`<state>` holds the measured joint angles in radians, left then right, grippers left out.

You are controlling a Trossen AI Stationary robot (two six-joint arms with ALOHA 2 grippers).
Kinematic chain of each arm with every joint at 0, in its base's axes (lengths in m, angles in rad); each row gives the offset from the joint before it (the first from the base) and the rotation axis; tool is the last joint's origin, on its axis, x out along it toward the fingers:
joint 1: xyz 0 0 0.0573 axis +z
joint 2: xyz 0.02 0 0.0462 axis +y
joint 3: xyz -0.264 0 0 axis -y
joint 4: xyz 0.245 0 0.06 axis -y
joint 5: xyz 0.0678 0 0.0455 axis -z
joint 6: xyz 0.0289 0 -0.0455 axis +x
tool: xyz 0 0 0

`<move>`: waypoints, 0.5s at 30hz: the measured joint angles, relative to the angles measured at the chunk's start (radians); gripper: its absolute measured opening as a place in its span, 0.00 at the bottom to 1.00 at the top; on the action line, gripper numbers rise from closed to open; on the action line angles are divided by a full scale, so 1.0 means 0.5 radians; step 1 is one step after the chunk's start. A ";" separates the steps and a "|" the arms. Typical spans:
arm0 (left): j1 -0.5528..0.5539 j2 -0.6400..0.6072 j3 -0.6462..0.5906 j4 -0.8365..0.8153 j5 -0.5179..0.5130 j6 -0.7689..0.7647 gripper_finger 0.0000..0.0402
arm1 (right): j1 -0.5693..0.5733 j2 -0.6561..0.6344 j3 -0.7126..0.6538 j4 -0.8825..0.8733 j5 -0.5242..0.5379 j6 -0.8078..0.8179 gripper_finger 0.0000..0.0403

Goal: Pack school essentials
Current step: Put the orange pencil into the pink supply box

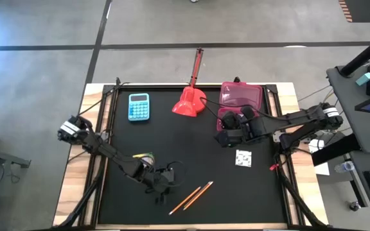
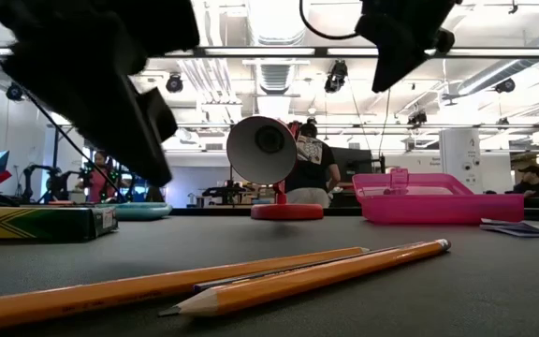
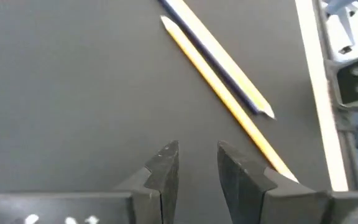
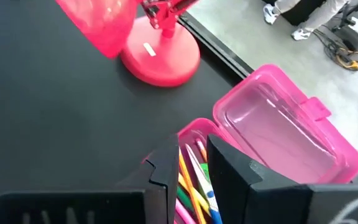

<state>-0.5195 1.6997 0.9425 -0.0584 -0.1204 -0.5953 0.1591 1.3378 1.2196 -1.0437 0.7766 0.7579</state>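
Here the left hand [image 1: 161, 188] sat low near the front of the black surface [image 1: 191, 151], its two fingers [image 3: 165, 163] standing a little apart with nothing between them. Two orange pencils [image 1: 191, 197] lay side by side on the surface just beside that hand, on the side toward the right arm, touching or nearly touching along their length; in the low view they stretched across the foreground, the nearer one showing its sharpened tip [image 2: 168, 310]. A yellow-green crayon box [image 2: 40, 223] lay flat on the surface close to the left arm.

The right hand [image 1: 226, 131] hovered over the near end of the pink pencil case [image 4: 278, 134], which stood open toward the back right of the surface with its clear pink lid raised. Its fingers [image 4: 166, 165] were narrowly parted, and several coloured pencils [image 4: 194, 180] showed in the gap between them, lying in the case; whether the fingers actually pinched one I could not tell. A small white speckled square [image 1: 243, 158] lay on the surface just in front of the right hand. A light-blue calculator [image 1: 139, 106] rested toward the back left, and a red desk lamp stood at the back middle, beside the case.
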 joint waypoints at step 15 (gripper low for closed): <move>-0.063 0.259 0.029 0.502 -0.024 0.200 0.23 | 0.000 0.007 -0.013 0.025 0.001 -0.124 0.18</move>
<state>-0.5511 1.8294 0.9568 0.1925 -0.1326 -0.4953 0.1593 1.3411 1.2129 -1.0313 0.7773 0.6960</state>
